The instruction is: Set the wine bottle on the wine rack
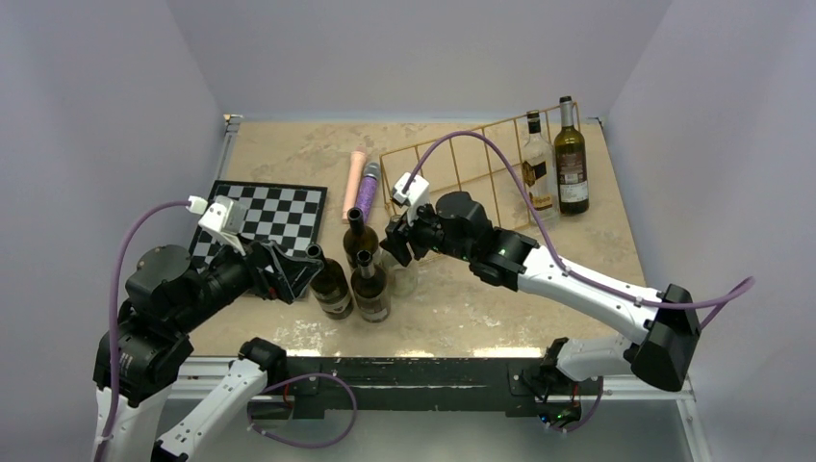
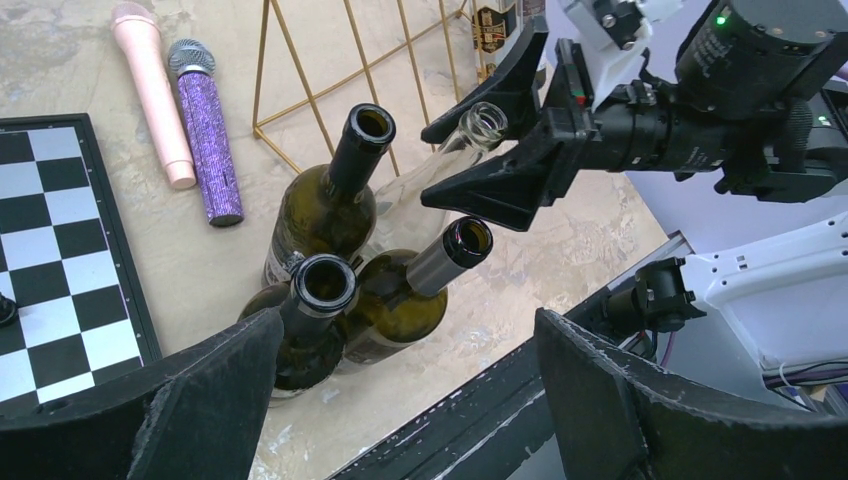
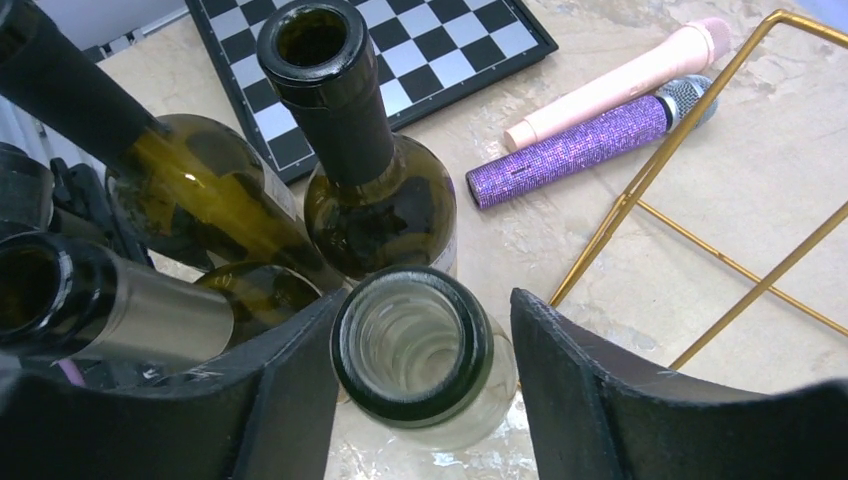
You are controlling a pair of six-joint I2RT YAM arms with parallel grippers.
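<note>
A clear glass wine bottle (image 3: pixel 413 345) stands upright in a cluster with three dark green bottles (image 1: pixel 361 239). My right gripper (image 3: pixel 428 305) is open around the clear bottle's neck; the left finger touches the rim and a gap shows at the right finger. This shows in the top view (image 1: pixel 399 245) and the left wrist view (image 2: pixel 445 165). The golden wire wine rack (image 1: pixel 462 168) lies just behind the cluster, and its left bays hold nothing. My left gripper (image 2: pixel 405 335) is open and empty, just left of the nearest green bottle (image 2: pixel 300 330).
A black-and-white chessboard (image 1: pixel 279 212) lies at the left. A pink microphone (image 1: pixel 356 183) and a purple one (image 1: pixel 367 195) lie between it and the rack. Two labelled bottles (image 1: pixel 570 159) stand upright at the rack's right end. The table's front rail (image 1: pixel 423 371) is near.
</note>
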